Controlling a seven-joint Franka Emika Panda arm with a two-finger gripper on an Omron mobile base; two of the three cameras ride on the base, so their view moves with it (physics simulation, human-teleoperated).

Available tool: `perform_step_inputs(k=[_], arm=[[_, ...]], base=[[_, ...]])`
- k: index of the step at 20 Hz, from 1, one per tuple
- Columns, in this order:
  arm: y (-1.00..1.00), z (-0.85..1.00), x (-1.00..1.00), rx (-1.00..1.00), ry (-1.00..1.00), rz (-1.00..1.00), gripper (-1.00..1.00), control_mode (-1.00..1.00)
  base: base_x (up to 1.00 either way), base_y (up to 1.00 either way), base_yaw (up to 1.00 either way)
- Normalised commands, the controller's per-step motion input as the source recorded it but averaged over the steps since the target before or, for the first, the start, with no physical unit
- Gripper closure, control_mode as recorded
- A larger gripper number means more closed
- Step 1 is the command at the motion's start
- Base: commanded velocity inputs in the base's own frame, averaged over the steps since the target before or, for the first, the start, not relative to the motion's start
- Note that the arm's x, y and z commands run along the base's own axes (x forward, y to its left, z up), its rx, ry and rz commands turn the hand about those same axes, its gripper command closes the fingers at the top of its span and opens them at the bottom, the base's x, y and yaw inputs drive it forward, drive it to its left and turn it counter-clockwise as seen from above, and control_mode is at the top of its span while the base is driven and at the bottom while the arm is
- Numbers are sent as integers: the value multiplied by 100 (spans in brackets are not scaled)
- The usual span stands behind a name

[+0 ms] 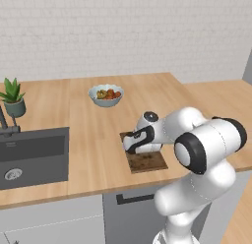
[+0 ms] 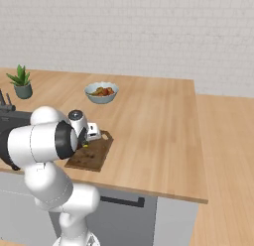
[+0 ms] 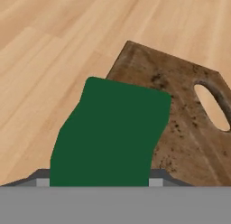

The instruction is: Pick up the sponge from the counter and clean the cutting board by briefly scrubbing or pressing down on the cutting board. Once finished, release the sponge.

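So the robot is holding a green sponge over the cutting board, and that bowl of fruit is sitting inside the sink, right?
Not quite. The bowl of fruit stands on the counter, well apart from the sink, as the left base view shows. The rest holds: the hand view shows the green sponge held over the cutting board.

The counter (image 1: 98, 154) is seen with the cutting board (image 1: 147, 162) lying near its front edge. The hand (image 1: 132, 145) is lowered over the board's far end, its fingers hidden by the arm. A bowl of fruit (image 1: 106, 95) is set farther back, toward the wall. A dark sink (image 1: 32, 157) is inset at the left, and a potted plant (image 1: 13, 97) is placed behind it.
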Motion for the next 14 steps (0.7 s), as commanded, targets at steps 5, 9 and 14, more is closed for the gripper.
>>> perform_step_inputs(k=[5, 9, 14], arm=[[-39, 0, 0, 0, 0, 0, 100, -100], [-66, 0, 0, 1, 0, -1, 100, -100], [-44, -2, 0, 0, -4, 0, 100, -100]], base=[[0, 0, 0], [0, 0, 0], [0, 0, 0]])
